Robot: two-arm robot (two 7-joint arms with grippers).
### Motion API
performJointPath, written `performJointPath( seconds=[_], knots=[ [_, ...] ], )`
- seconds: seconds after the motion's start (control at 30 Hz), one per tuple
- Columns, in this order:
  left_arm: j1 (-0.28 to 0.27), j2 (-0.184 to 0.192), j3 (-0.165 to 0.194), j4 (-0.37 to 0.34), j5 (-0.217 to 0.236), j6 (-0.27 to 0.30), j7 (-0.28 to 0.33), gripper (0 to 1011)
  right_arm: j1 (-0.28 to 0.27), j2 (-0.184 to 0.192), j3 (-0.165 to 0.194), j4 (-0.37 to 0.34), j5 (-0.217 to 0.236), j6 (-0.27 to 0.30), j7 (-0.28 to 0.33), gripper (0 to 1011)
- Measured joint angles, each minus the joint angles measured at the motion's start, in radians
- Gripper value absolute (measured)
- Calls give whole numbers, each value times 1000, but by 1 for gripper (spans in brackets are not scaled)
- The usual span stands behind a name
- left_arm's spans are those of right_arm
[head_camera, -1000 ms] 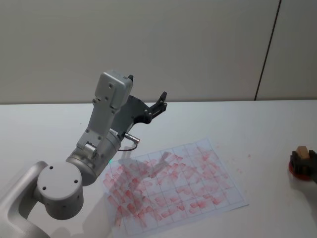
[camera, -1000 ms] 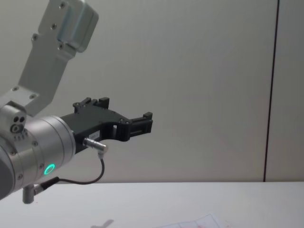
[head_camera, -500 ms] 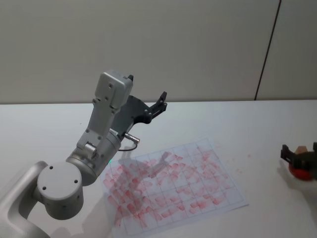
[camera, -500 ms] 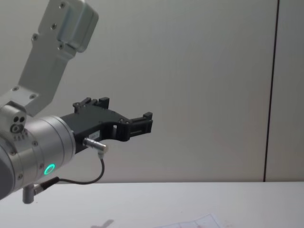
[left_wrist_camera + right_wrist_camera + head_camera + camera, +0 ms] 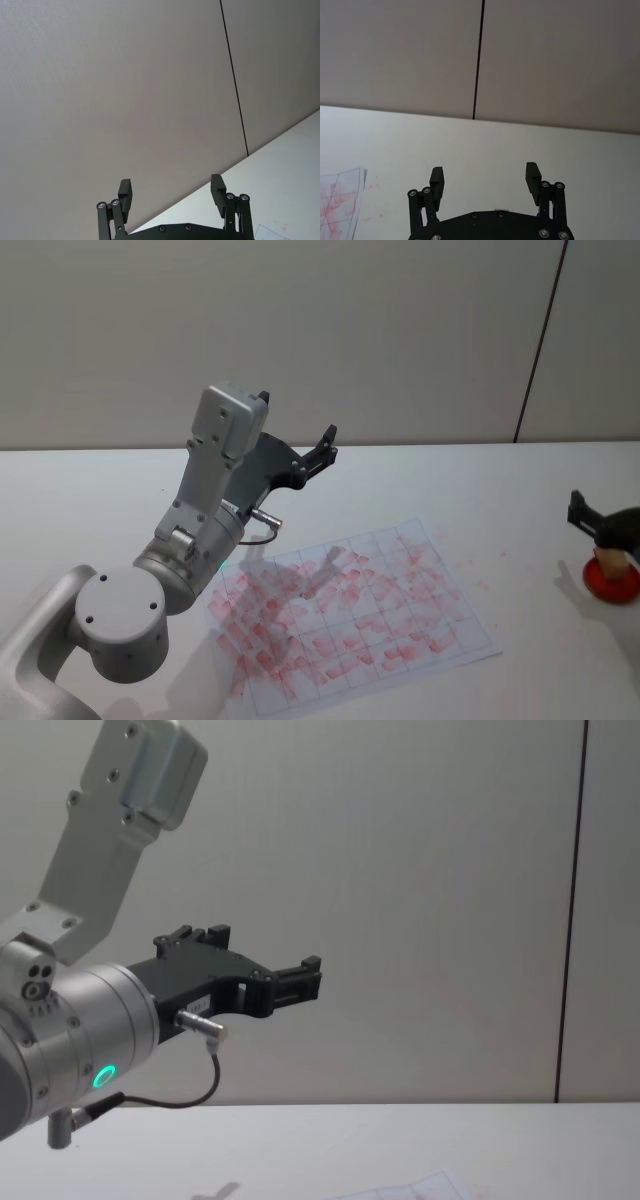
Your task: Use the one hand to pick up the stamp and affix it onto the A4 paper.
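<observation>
Since the earlier frames the right end effector [image 5: 600, 530], fingers spread, has let go of and risen off the stamp [image 5: 609, 562] on its red pad [image 5: 612, 582] at the surface's [image 5: 520, 490] right edge. The stamp is no longer held, and the gripper is withdrawing. The left end effector [image 5: 318, 455], also spread, is parked aloft beyond the A4 paper [image 5: 350, 625].

Site: we read this as a lab or test room | Evidence: bare white table [image 5: 480, 480] | plain beige wall panels [image 5: 300, 330] with a dark seam [image 5: 540, 340] | no household furnishings in our views

The A4 paper [image 5: 350, 620] lies mid-table. The stamp [image 5: 608, 559] sits on a pad [image 5: 612, 580] far right. The left gripper [image 5: 300, 455] hangs behind the sheet.
</observation>
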Motion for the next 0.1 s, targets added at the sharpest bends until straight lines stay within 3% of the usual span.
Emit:
performJointPath(
  seconds=[0.1],
  knots=[
    [0,0,0,0,0,0,0,1001,-9,4,-1,-22,-21,-32,3,1001]
  ],
)
